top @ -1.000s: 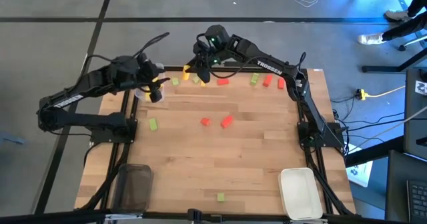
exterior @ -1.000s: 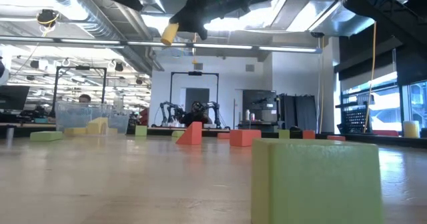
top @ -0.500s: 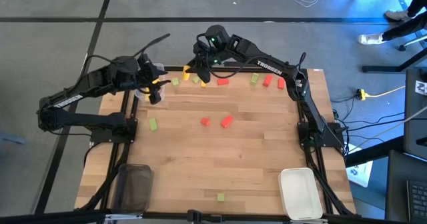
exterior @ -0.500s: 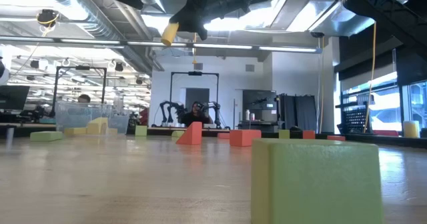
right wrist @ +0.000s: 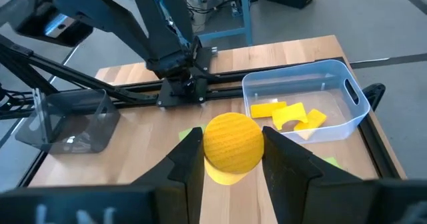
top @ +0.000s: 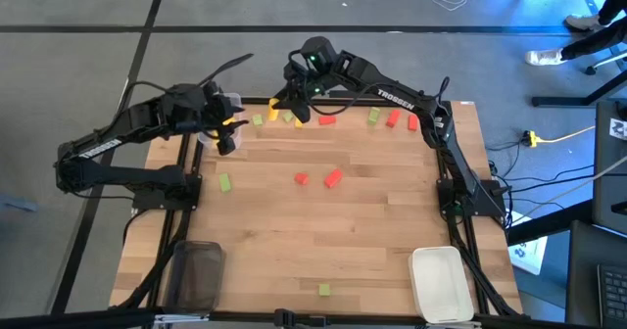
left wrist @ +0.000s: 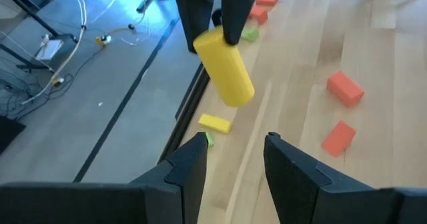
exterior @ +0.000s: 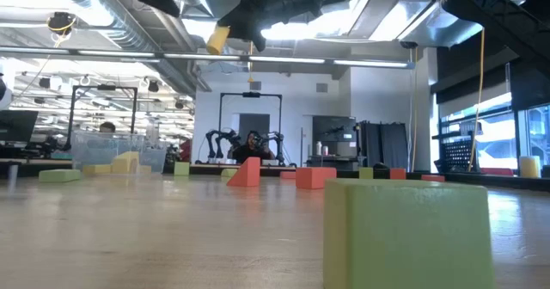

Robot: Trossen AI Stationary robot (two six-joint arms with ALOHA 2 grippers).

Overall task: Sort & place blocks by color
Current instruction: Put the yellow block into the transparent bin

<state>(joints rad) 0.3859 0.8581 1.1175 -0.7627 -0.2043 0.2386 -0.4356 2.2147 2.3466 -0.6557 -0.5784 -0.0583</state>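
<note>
The green block at 6 o'clock is cut off at the low view's bottom edge. Two red blocks are seen mid-table. Out at 11 o'clock, the clear tray is mostly covered by the left arm from above, so its yellow pieces can't be counted there. A yellow block is pinched at its top end by the right gripper, hung well above the wood. The left gripper is parted narrowly and empty, with that block just beyond its jaws.

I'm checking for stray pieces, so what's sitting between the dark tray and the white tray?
One green block lies there, apart from both the dark tray and the white tray; the high view shows it.
</note>
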